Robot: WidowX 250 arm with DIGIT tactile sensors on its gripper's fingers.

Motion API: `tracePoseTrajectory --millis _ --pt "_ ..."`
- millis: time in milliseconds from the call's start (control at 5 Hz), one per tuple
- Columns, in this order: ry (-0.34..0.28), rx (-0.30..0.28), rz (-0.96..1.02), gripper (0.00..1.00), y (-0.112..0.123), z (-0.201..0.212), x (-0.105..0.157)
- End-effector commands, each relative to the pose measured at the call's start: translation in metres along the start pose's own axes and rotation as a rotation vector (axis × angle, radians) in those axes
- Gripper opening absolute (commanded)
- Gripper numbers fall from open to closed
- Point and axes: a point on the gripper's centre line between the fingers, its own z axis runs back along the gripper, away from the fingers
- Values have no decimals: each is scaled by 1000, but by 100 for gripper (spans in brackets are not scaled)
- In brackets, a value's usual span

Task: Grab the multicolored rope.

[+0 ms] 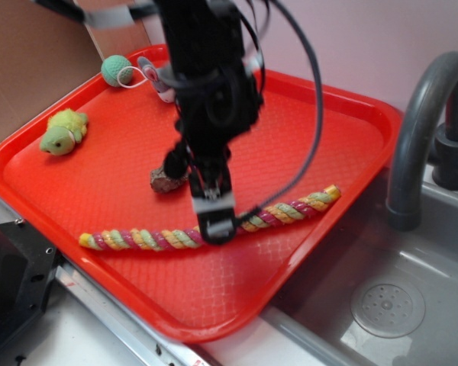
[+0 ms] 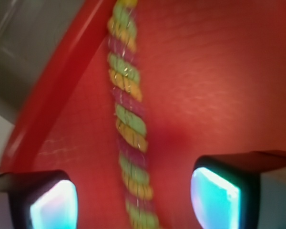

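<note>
The black claw [image 1: 216, 225] hangs low over the red plastic tray [image 1: 320, 152], its tip right at the middle of the long twisted rope of yellow, pale green and magenta-pink strands [image 1: 137, 239]. In the wrist view the claw [image 2: 133, 198] is spread apart, its two fingers [image 2: 52, 200] standing on either side of the rope [image 2: 128, 119] with bare red tray showing between each finger and the cord; it grips nothing. The rope lies flat on the tray, running from the claw out to both sides, one end near the tray's front-left rim and the other toward the grey sink.

Just behind the claw sits a small brownish lump [image 1: 165, 181], partly hidden by the arm. Farther back and to the left lies a small green-yellow plush turtle [image 1: 62, 131]. Beyond it, near the tray's far rim, rests a teal ball with a white loop [image 1: 116, 70], and beside that a small grey and pink toy [image 1: 157, 79]. To the right of the tray stands a dark grey curved faucet [image 1: 420, 122] over the steel sink basin [image 1: 389, 305].

No writing or labels can be read anywhere.
</note>
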Motion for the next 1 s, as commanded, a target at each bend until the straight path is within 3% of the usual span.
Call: tracePoseTrajectory --millis 0,400,600,800 --pt "40 17 -70 100 -10 -14 -1" --pt "146 84 -54 100 -5 -18 -3" --pt "206 182 -37 100 3 -22 -4" --pt "236 189 -84 100 3 -22 0"
